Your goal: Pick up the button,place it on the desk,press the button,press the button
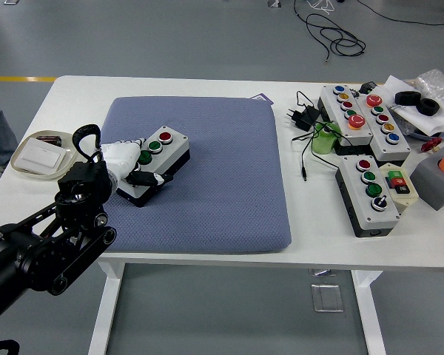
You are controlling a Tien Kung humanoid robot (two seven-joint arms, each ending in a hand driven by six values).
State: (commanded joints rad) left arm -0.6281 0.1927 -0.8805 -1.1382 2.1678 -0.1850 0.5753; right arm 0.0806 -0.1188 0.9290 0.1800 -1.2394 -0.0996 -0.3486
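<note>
Although it looked small, the button box (154, 163) was judged rigid and fairly weighty, a hard plastic shell, light on top and black below, with smooth sides likely to slip under loose fingers. It lay on the left part of the blue pad (214, 177), tilted, with a red button at its far end and green ones nearer the robot. The left hand (129, 164) was seen laid over the box's near end, its white palm over the top and a mostly black finger along the near side; whether they were truly clamped could not be told. A hold across the long sides was judged safest, clear of the buttons. The pad was soft and dimpled, offering grip but some give under a press. Bare white desk (81, 92) remained left of the pad, beside a shallow tray (37, 155); right of the pad the desk was crowded with other boxes and cables.
</note>
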